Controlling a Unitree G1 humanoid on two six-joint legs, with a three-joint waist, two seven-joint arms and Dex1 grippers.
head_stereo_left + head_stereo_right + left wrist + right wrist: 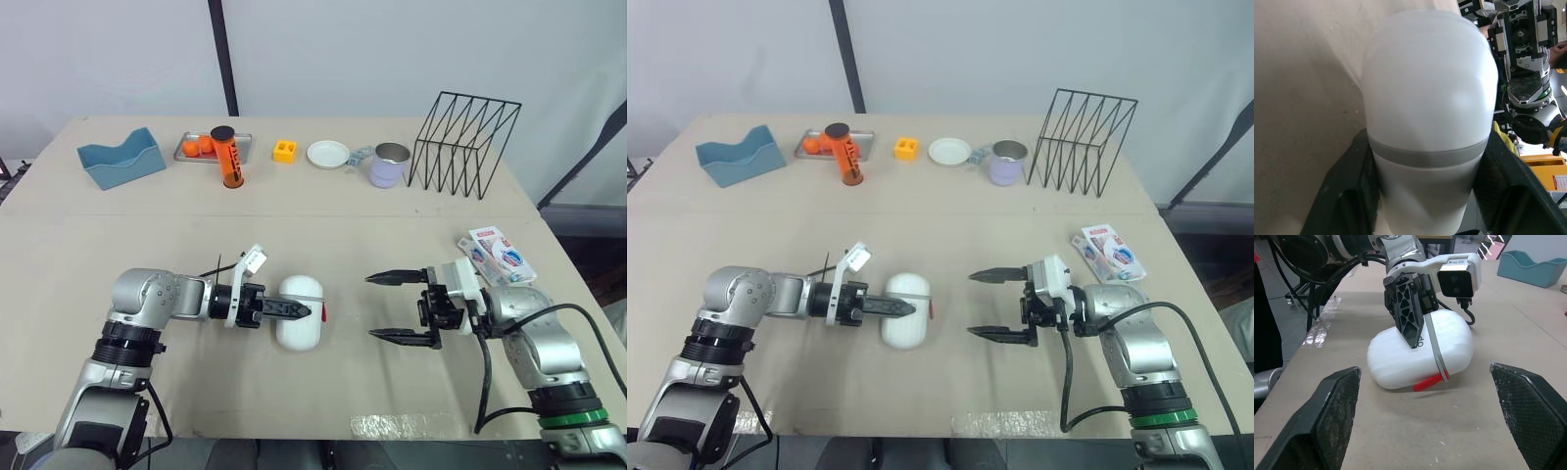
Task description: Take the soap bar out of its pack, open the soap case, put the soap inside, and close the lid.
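the table (118, 235) carries everything. along its far edge stands the wire rack (465, 147), well apart from my work, with the blue tray (121, 160) at the other end. i judge both are only clutter, placed out of reach so the near side is free for my arms.

my right gripper (372, 306) hovers low over the table with its jaws spread wide and nothing between them. it points straight at the soap case (299, 335), near it but not touching. i read this as lining up to work on the lid.

my left gripper (294, 311) is opening around the soap case, one finger across the top and the other on the opposite side. it is letting the case go.

the soap pack (498, 255) lies on the table just behind my right arm. it looks unopened to me, so i take it the bar is in there.

a small red tab (1430, 381) sticks out of the case on the side facing my right gripper. it is probably the latch.
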